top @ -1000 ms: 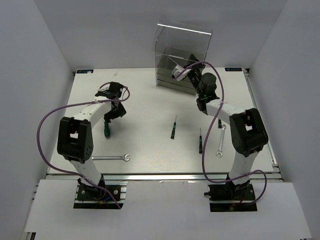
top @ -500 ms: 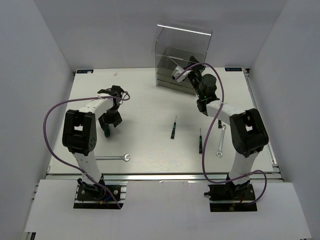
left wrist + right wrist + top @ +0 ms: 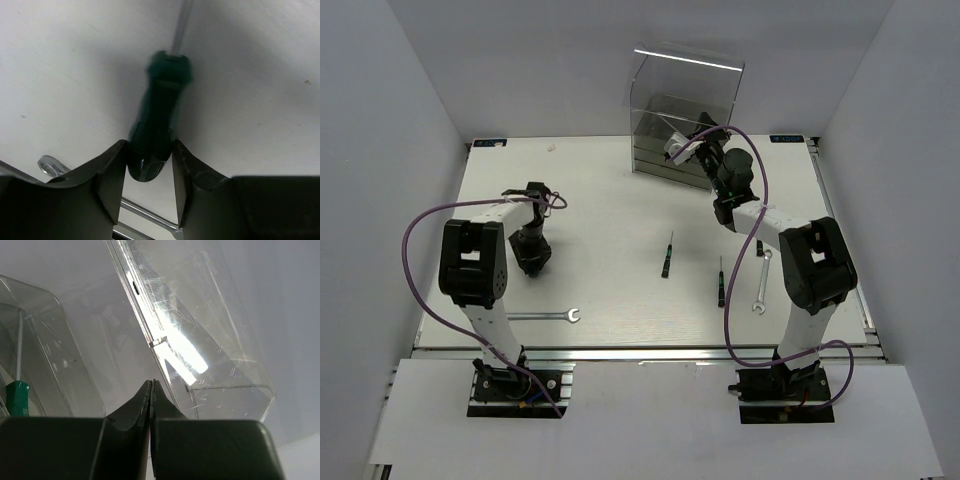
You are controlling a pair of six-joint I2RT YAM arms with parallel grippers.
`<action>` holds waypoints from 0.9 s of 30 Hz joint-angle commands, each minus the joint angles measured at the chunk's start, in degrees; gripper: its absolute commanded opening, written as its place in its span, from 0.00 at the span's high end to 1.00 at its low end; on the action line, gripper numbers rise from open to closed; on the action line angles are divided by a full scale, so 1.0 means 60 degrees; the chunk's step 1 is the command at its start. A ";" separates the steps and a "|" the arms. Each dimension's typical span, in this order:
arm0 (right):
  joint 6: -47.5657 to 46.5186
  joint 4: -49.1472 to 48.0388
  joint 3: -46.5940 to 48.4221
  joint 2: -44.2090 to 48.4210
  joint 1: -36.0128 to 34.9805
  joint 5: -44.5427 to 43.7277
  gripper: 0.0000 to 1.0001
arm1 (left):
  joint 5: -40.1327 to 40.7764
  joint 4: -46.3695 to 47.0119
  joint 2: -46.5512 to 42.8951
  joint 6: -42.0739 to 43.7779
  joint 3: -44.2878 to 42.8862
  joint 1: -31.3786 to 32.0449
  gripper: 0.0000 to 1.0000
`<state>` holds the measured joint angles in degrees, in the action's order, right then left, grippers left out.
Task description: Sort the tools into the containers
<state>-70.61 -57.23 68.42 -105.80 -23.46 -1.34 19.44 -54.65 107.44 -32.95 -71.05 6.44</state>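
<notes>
Green-and-black plastic marks the tool in hand: at the left of the white surface [image 3: 610, 205], one screwdriver [image 3: 159, 112] lies flat right under the left gripper [image 3: 148, 150]. Its fingers [image 3: 110, 175] stand about half-open and touch both sides of the handle's butt end. The long axis runs straight away from the wrist, thin shaft pointing ahead, so the fingers cross it squarely; closing them looks like the next call.

A silver wrench [image 3: 542, 316] lies just nearer that arm's base. Mid-surface lie a second screwdriver [image 3: 667, 255] and a third screwdriver [image 3: 721, 281], then a second wrench [image 3: 759, 290], all closer to the right arm.

At the rear right stands the clear cabinet [image 3: 685, 100]. The right gripper [image 3: 151, 385] is up against it, fingers fully together on nothing, beside a drawer [image 3: 50, 335] holding a stored screwdriver [image 3: 17, 397]. No brand or writing is legible anywhere.
</notes>
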 commanded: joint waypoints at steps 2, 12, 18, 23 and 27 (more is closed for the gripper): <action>0.0196 -0.0935 0.0037 0.0538 0.0043 -0.0171 1.00 | -0.0735 0.0627 -0.0211 0.0145 0.0297 -0.0150 0.55; 0.0240 -0.0920 -0.0037 0.0641 0.0058 -0.0157 1.00 | -0.2621 0.2046 -0.1234 0.0408 0.1045 -0.0179 1.00; 0.0357 -0.0789 -0.0095 0.0670 0.0058 -0.0229 1.00 | -0.7037 0.4418 -0.2919 0.0834 0.1177 0.0011 1.00; 0.0430 -0.0715 -0.0139 0.0670 0.0058 -0.0274 1.00 | -0.9887 0.6601 -0.2483 -0.0234 0.0505 0.0771 1.00; 0.0416 -0.0671 -0.0139 0.0656 0.0058 -0.0289 1.00 | -1.1089 0.8107 -0.0876 -0.1317 -0.0842 0.1693 1.00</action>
<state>-69.14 -57.10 67.48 -105.21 -23.40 -1.56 -34.81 -18.24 97.34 -35.31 -70.15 13.21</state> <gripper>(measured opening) 0.011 0.453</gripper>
